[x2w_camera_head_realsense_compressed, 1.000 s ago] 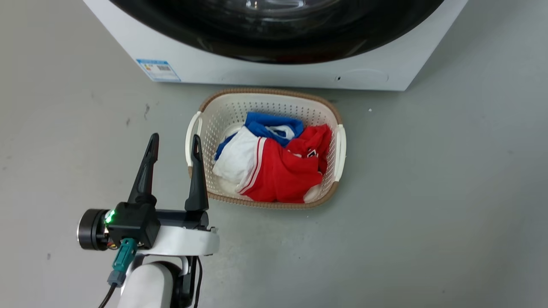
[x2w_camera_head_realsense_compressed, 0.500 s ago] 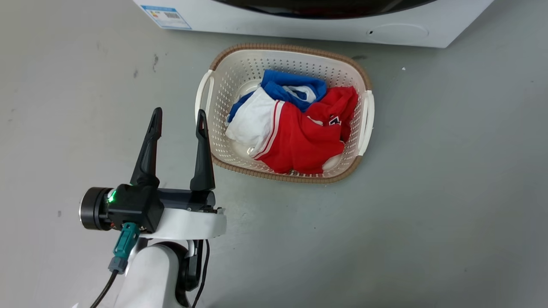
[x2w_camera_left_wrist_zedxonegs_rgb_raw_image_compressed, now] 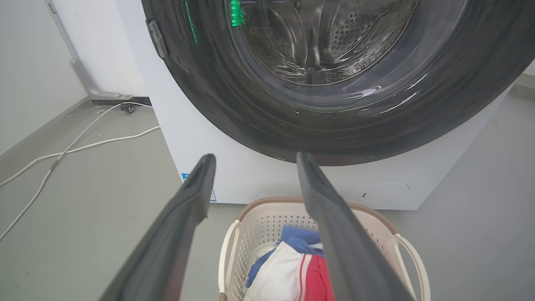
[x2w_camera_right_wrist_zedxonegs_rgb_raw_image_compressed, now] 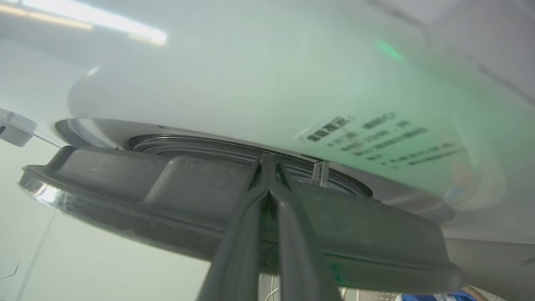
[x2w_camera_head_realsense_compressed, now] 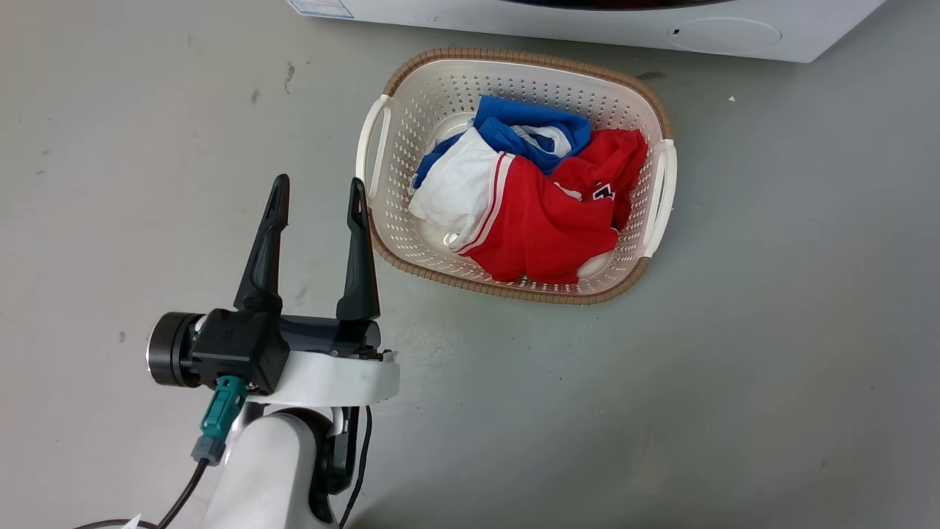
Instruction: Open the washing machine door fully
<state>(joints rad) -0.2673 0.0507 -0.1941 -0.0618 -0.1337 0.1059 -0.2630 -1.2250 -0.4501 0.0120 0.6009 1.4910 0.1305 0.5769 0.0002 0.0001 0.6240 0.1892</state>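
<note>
Tapered dark fingers: left hand [x2w_camera_head_realsense_compressed: 319, 184] spread apart, right hand [x2w_camera_right_wrist_zedxonegs_rgb_raw_image_compressed: 267, 161] pinched together, seemingly against the round washing machine door [x2w_camera_right_wrist_zedxonegs_rgb_raw_image_compressed: 125, 188].

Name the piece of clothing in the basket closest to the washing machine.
The blue piece, at the far end of the basket toward the washing machine; the white piece and the red piece lie nearer the robot.
</note>
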